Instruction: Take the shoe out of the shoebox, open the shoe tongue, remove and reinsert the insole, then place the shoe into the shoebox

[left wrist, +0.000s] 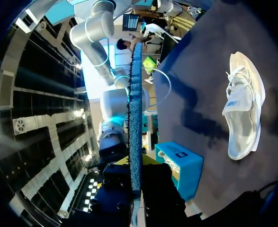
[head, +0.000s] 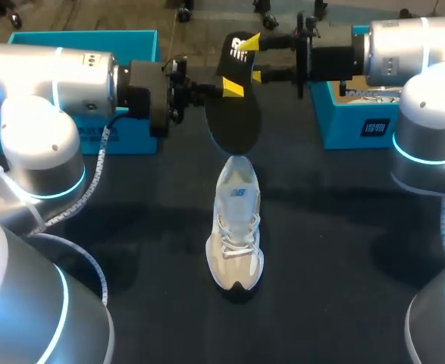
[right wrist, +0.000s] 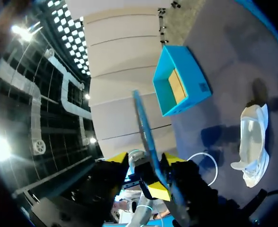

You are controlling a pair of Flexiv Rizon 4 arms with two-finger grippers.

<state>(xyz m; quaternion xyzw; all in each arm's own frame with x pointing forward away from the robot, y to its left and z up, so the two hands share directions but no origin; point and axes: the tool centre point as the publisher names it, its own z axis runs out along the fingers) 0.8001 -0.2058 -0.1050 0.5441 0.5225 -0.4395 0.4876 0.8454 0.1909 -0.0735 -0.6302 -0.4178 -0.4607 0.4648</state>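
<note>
Left pincer (head: 233, 87) is clamped on the dark insole (head: 236, 125), held roughly flat in the air. Right pincer (head: 253, 58) is just beside it, its fingers spread either side of the insole without touching. The white shoe (head: 236, 227) stands directly below both. A teal shoebox (head: 135, 45) sits behind the left pincer, and another teal box (head: 343, 125) sits under the right arm.
</note>
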